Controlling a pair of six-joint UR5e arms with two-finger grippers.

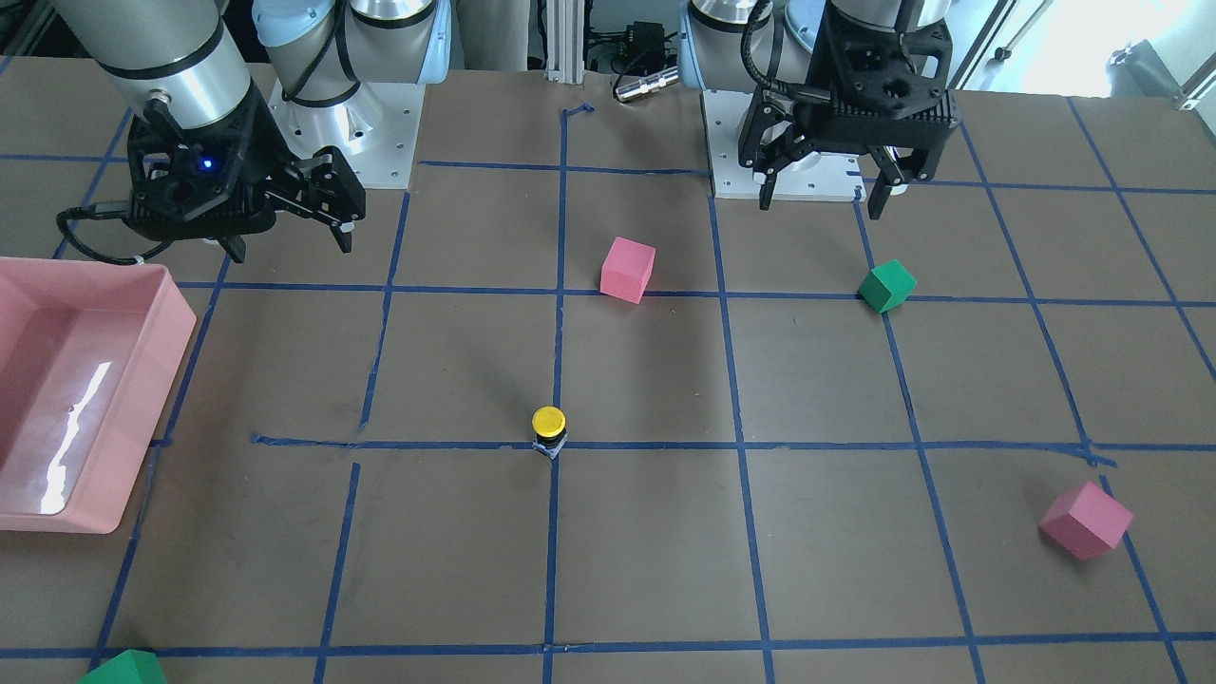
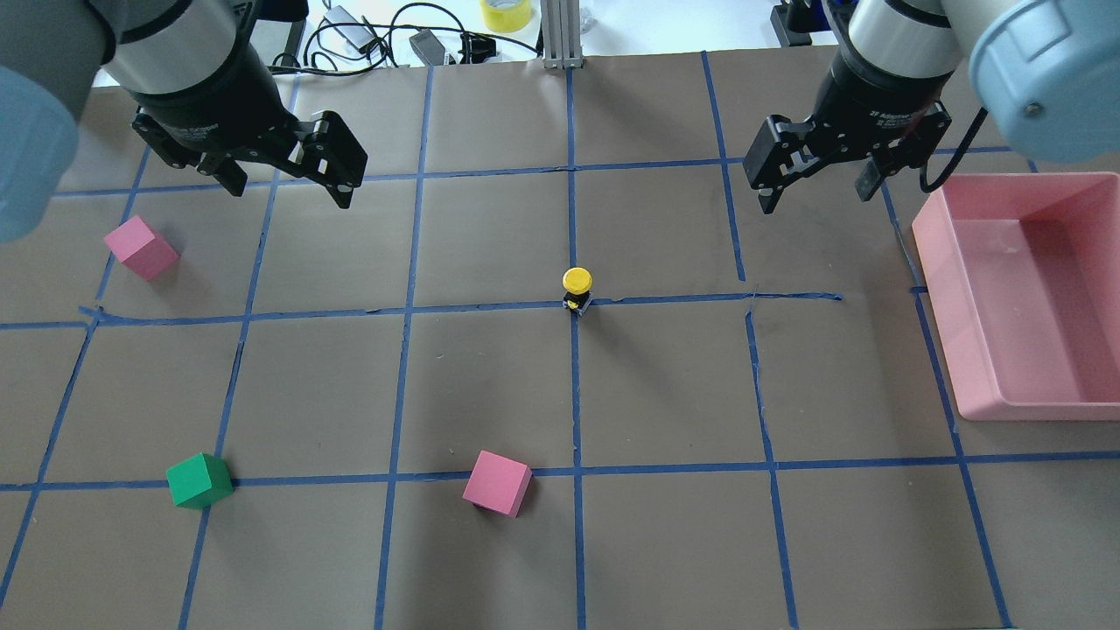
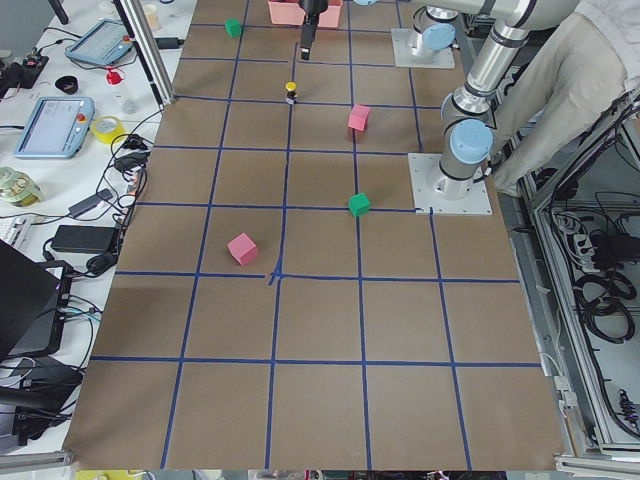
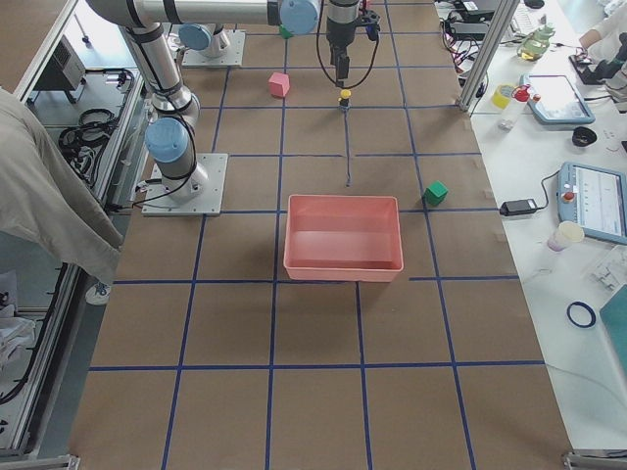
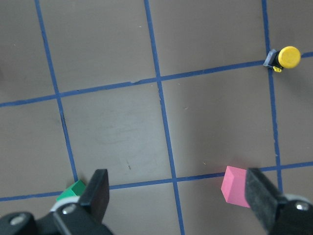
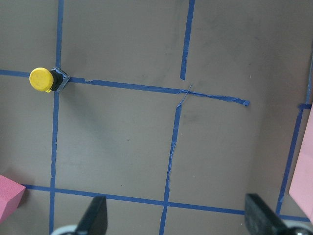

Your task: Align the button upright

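Button stands cap-up mid-frame (task looks done). Left hand upper left, right hand upper right, both spread, empty.

Upright button on tape crossing

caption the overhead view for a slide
Yellow-capped black push button stands upright; left end effector and right end effector hover open, away from it.

Cut by frame edge: green cube, bottom; pink tray, left. Too small for detail in side views: button.
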